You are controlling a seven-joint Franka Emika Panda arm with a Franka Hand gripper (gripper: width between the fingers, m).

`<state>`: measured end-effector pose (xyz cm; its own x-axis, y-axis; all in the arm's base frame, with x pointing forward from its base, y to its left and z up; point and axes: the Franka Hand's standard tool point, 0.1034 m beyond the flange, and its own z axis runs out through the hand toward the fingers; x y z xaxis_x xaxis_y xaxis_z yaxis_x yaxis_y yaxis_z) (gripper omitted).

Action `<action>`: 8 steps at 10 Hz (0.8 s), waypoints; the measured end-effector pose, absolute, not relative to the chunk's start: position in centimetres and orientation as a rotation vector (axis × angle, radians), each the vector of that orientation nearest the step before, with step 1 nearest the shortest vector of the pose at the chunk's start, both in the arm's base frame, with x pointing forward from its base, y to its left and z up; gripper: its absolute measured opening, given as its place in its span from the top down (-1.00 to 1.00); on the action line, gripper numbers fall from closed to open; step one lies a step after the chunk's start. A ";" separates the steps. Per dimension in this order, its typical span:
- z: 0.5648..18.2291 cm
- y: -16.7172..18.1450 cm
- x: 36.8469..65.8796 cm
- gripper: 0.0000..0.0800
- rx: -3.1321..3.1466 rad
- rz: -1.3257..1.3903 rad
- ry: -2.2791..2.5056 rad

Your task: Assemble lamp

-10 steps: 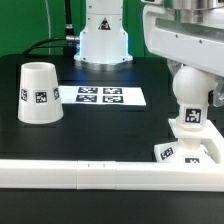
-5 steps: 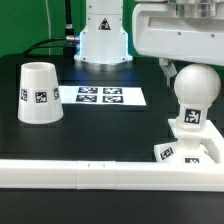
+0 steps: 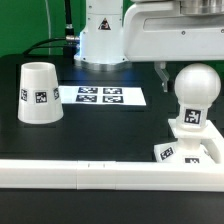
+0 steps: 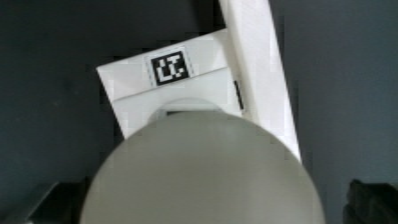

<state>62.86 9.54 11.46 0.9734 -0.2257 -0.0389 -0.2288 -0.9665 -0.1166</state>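
Observation:
The bulb [image 3: 197, 86] stands upright with its stem in the flat square base [image 3: 186, 152] at the exterior view's right, against the rail. My gripper [image 3: 192, 60] is open just above the bulb's round head and holds nothing; one dark fingertip [image 3: 163, 70] hangs beside the head. In the wrist view the bulb head [image 4: 205, 165] fills the frame between my gripper [image 4: 210, 205] fingers, whose dark fingertips [image 4: 54, 200] stand apart from it on both sides. The base [image 4: 143, 85] with its tag lies beyond. The tapered shade [image 3: 38, 92] stands alone at the exterior view's left.
The long white rail [image 3: 90, 175] runs along the table's near edge and shows in the wrist view [image 4: 254, 50]. The marker board [image 3: 100, 96] lies flat mid-table. The robot's white pedestal [image 3: 103, 40] stands behind it.
My gripper has turned above the bulb's round head. The bulb, base and shade have not moved.

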 end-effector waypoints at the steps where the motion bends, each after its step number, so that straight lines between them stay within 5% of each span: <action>1: 11.4 9.5 62.9 -0.75 -3.013 0.031 0.210; 8: 11.1 8.9 63.0 -0.75 -2.972 -0.049 -0.809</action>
